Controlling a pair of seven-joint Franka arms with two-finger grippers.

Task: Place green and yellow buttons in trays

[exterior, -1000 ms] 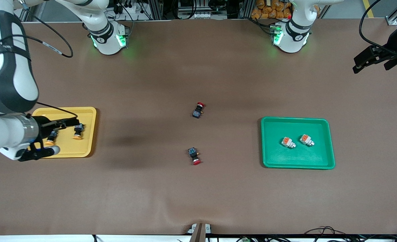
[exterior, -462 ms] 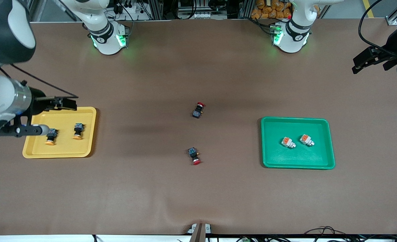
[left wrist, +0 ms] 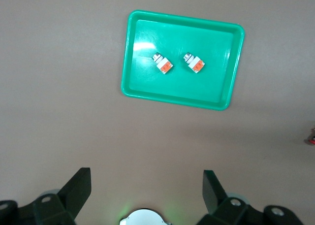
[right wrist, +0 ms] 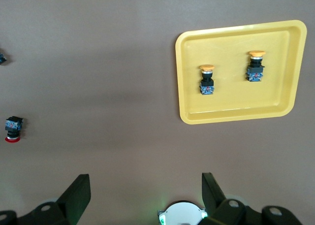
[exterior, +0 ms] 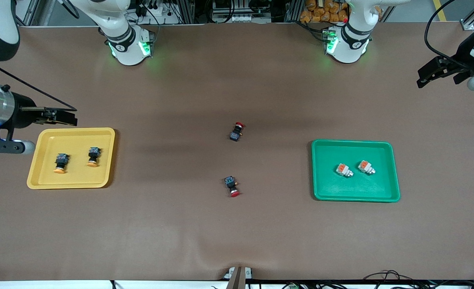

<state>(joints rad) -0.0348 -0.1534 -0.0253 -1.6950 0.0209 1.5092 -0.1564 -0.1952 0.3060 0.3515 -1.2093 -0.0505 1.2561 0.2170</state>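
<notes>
I see both trays loaded. The yellow tray (exterior: 104, 158) sits at the right arm's end of the table with two orange-capped buttons (exterior: 61, 163) lying side by side inside it, clear of the rim. The green tray (exterior: 385, 192) sits toward the left arm's end with two white-grey buttons (exterior: 344, 170) lying close together near its middle.

My right gripper (exterior: 54, 116) hangs high over the table beside the yellow tray's edge farthest from the front camera, released and empty. My left gripper (exterior: 437, 72) is up over the table's corner at the left arm's end, also spread wide with nothing in it; that arm waits.

Two red-capped buttons (exterior: 236, 131) lie on the bare mat near the table's centre, well apart from either tray. I judge the sorting done.

The remaining risk is mine: mistaking a red cap for unfinished work and dropping it into a tray. The right arm's cable (exterior: 32, 90) stays well above the yellow tray, so a retreat is unlikely to snag its rim and shift it.
</notes>
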